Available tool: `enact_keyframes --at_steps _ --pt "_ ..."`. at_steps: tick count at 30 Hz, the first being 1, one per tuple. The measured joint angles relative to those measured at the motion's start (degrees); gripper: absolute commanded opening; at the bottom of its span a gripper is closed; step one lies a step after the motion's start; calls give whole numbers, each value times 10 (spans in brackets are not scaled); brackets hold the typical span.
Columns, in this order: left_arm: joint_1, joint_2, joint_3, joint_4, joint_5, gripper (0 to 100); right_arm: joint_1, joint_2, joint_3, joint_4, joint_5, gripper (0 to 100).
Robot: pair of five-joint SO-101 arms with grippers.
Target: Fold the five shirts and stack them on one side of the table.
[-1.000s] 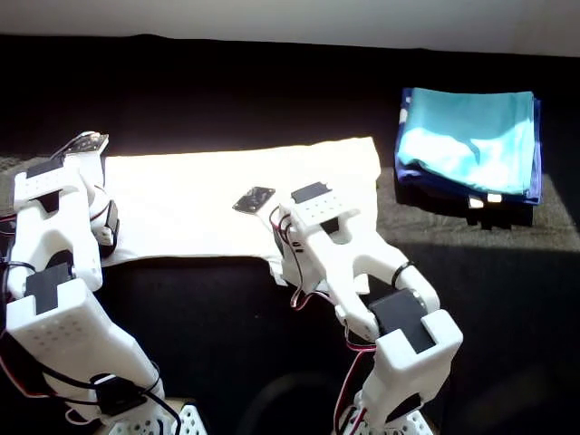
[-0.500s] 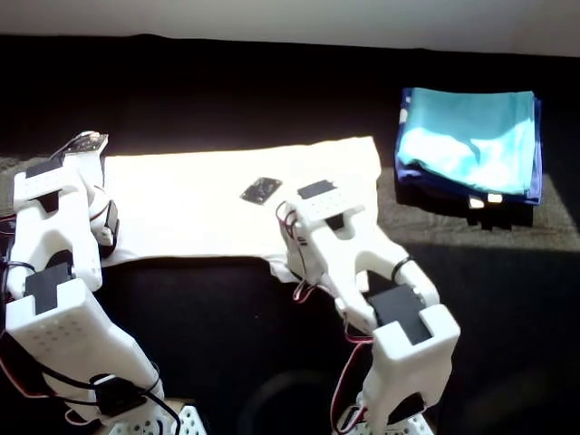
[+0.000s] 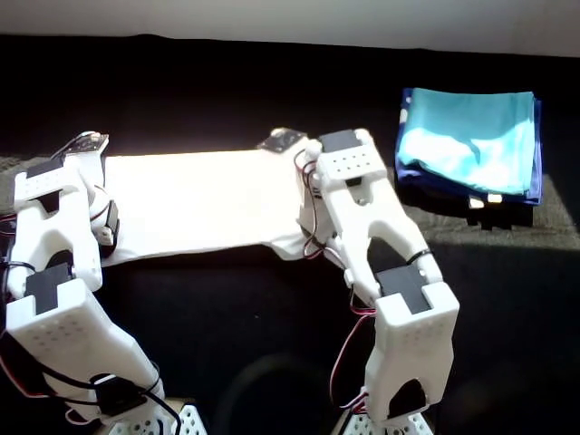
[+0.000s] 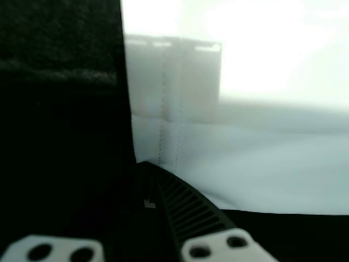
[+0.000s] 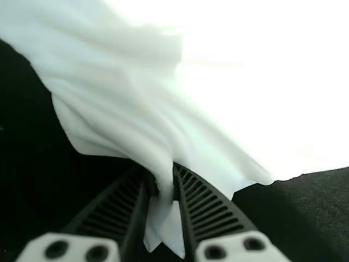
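Note:
A white shirt [image 3: 195,199] lies spread across the dark table [image 3: 227,100]. At the shirt's near right part, my right gripper [image 5: 163,188] is shut on a bunch of its cloth [image 5: 158,164]. From above, that gripper [image 3: 306,246] sits mostly under its own arm, with the cloth gathered beside it. My left gripper [image 4: 146,174] is shut on the shirt's left edge [image 4: 133,125], low on the table [image 3: 107,227]. A stack of folded shirts [image 3: 467,136] with a teal one on top rests at the far right.
Dark blue folded shirts [image 3: 535,186] show under the teal one. The table's far edge meets a pale wall [image 3: 290,18]. The near middle of the table [image 3: 236,317] is bare dark cloth between the two arm bases.
My right arm has swung away from its base, carrying the gripped cloth with it. The shirt's right end now lies under that arm. The left arm has not moved.

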Motion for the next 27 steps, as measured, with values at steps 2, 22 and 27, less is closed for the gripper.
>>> enact_keyframes --at_steps 2,22,27 --pt "0 0 0 0 0 9 8 1 -37 5 0 7" --pt "0 0 0 0 0 9 34 305 -439 -60 -44 135" --pt "0 0 0 0 0 9 53 344 -554 -63 -112 135"
